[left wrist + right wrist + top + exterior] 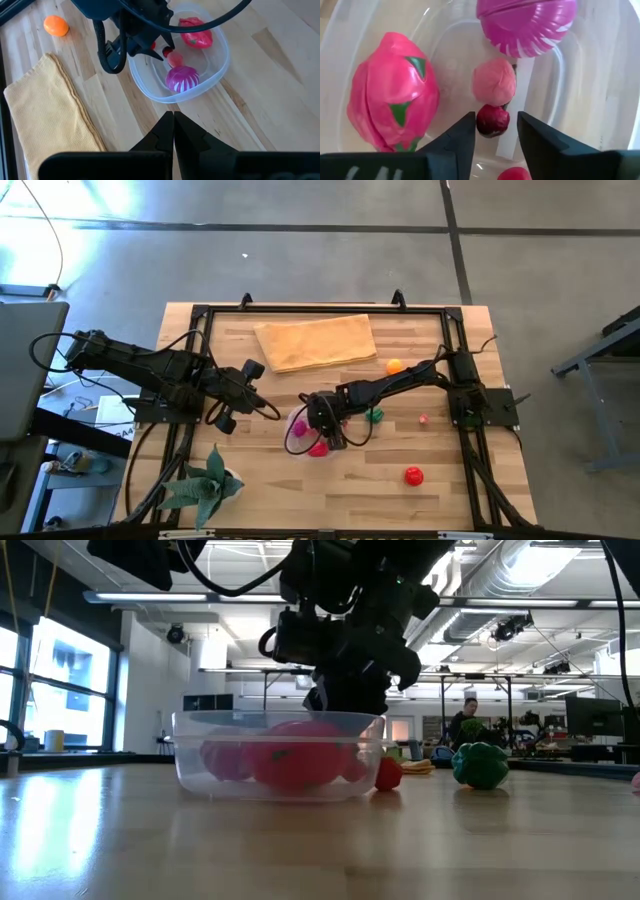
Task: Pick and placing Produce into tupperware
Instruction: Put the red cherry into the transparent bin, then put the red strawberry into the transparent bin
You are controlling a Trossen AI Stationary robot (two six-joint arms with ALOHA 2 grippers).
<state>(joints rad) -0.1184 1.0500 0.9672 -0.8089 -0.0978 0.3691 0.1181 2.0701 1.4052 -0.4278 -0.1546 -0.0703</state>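
Note:
The clear round tupperware (300,442) (200,755) (220,60) stands on the table near its middle. It holds a pink dragon fruit with green scales (392,112), a magenta piece with white stripes (527,20), a pale pink piece (493,82) and a small dark red piece (492,120). My right gripper (495,132) (328,425) reaches down into it from above, open, with one finger on each side of the dark red piece. My left gripper (173,120) (240,395) hovers shut to the tupperware's left. My right gripper has a finger on each side of the dark red piece (492,120), which lies on the tupperware's floor. I cannot tell whether either finger touches it.
A tan folded cloth (315,340) lies at the far edge. Loose on the table to the right are an orange piece (394,366), a green piece (374,416) (480,765), a tiny pink piece (423,419) and a red piece (413,475). A spiky green plant (205,485) stands near-left.

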